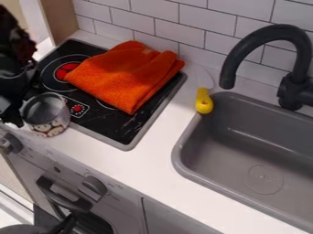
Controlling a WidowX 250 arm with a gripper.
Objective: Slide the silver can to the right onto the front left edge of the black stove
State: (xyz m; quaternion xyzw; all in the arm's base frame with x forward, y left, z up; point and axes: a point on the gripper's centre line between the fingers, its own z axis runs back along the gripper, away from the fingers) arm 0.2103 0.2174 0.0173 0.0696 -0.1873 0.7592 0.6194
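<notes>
"Checking the gripper (16,109) at the left edge: what is its grip state?"

"Indeterminate. It is against or just beside the open patterned metal can (52,127); whether it is released or clamped on the can, I cannot tell."

"And the can's position?"

"At the front left corner of the black cooktop (113,130), mouth facing up, beside the printed controls. Contact between its base and the surface cannot be confirmed."

"List the hazards."

"First: sideways pressure from the gripper could tip the can over the cooktop's raised rim—the counter's front edge is near. Second: a weak or off-centre hold on the smooth, curved wall could let the can rotate or slip. Third: the orange cloth (125,75) is bunched across the rear of the cooktop—a low sweep that way could snag it."

"And the yellow-handled utensil (204,101)?"

"Beside the sink (182,153), well apart from the gripper. Low risk."
</notes>
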